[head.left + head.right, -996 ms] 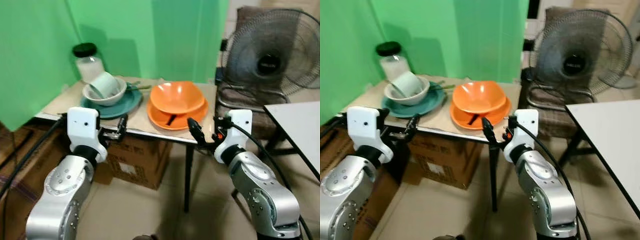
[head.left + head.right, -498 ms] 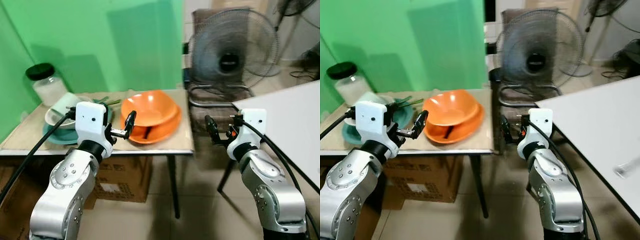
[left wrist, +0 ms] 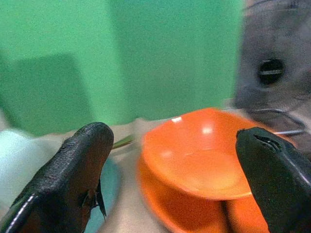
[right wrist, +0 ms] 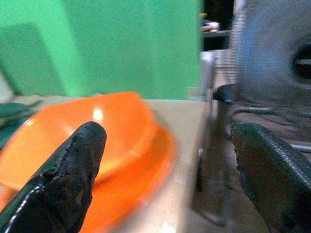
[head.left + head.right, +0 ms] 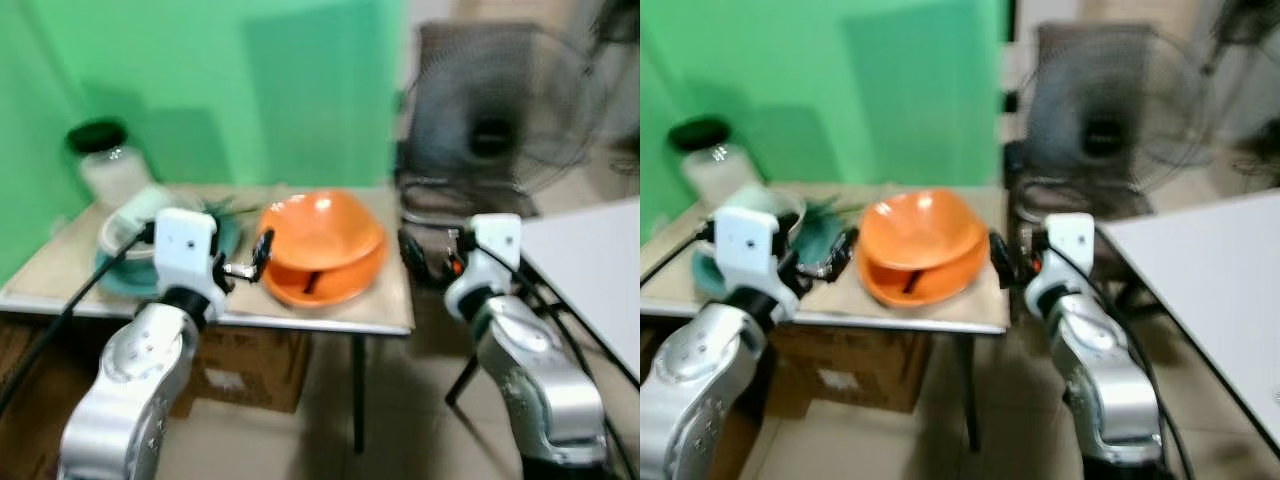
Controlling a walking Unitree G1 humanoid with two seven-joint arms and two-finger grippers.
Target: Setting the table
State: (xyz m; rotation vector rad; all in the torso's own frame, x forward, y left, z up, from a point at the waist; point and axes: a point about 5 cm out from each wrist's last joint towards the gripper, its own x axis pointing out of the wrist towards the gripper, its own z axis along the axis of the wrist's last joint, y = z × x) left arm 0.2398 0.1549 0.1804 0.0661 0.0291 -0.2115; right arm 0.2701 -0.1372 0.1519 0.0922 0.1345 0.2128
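Since half a second ago the whole head view has slid and gone blurred, so I read that as the camera turning, not the dishes moving. Against the table, my left gripper (image 5: pixel 262 252) sits much as it did, beside the near-left rim of the orange bowl (image 5: pixel 322 232). My right gripper (image 5: pixel 415 258) now shows closer to the table's right edge (image 5: pixel 405 300) than it did.

Both sets of fingers are spread wide with nothing between them; the wrist views show the gap plainly. Each gripper flanks the orange stack, touching nothing, which I judge to be a set-up for a two-sided lift.

Why things sit as they do: the bowl nests in the orange plate (image 5: pixel 335 287), and a dark utensil (image 5: pixel 309 286) lies on the plate under the bowl's rim. It looks like a staging pile waiting to be laid out.

Count:
- one orange bowl, one orange plate
- one teal plate (image 5: pixel 225 243) with one pale bowl (image 5: pixel 125 232) on it, a tipped cup (image 5: pixel 142 205) inside
- one lidded jar (image 5: pixel 108 165)
- one fan (image 5: pixel 500 125) behind
- one white table (image 5: pixel 590 260) to my right, likely the destination
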